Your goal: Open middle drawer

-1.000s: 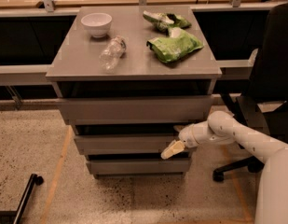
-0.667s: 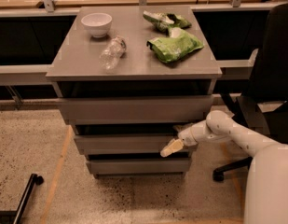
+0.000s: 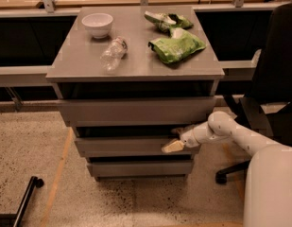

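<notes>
The grey three-drawer cabinet (image 3: 136,70) stands in the middle of the camera view. Its middle drawer (image 3: 122,145) is a plain flat grey front with a dark gap above it, between the taller top drawer (image 3: 136,110) and the smaller bottom drawer (image 3: 136,168). My white arm comes in from the lower right. My gripper (image 3: 176,143) is at the right end of the middle drawer's top edge, one cream fingertip (image 3: 172,147) lying in front of the drawer face.
On the cabinet top lie a white bowl (image 3: 97,23), a clear plastic bottle (image 3: 112,54) on its side and two green snack bags (image 3: 176,46). A black office chair (image 3: 273,93) stands to the right. Speckled floor lies in front, with a black caster leg (image 3: 22,197) at lower left.
The arm and gripper have stayed at the right end of the middle drawer. The drawer fronts show no visible shift.
</notes>
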### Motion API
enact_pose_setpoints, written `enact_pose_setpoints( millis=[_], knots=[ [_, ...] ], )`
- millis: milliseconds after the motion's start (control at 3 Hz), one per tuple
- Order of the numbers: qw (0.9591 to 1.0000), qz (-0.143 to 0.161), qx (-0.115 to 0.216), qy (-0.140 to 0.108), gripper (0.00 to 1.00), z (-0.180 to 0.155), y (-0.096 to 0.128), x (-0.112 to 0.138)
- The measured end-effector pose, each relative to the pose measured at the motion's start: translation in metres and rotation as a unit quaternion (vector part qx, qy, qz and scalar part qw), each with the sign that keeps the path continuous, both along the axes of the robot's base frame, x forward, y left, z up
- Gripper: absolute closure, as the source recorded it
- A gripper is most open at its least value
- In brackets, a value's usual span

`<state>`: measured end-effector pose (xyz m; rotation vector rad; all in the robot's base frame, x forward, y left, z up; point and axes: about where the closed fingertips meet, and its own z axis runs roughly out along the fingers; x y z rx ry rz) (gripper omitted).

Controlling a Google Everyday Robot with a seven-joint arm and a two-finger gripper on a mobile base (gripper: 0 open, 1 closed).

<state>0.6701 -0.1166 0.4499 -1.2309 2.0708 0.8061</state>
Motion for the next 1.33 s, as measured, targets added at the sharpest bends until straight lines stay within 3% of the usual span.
enact_pose_setpoints(
  millis=[667,1000,1333],
  knots=[
    [1.0,0.0,0.0,0.0,0.88,0.0023,0.0002,-0.0002],
    [1.0,0.002,0.001,0.002,0.85,0.0007,0.0029,-0.0009],
    [0.9999,0.005,-0.01,0.005,0.62,-0.0004,0.005,-0.0014]
  ],
)
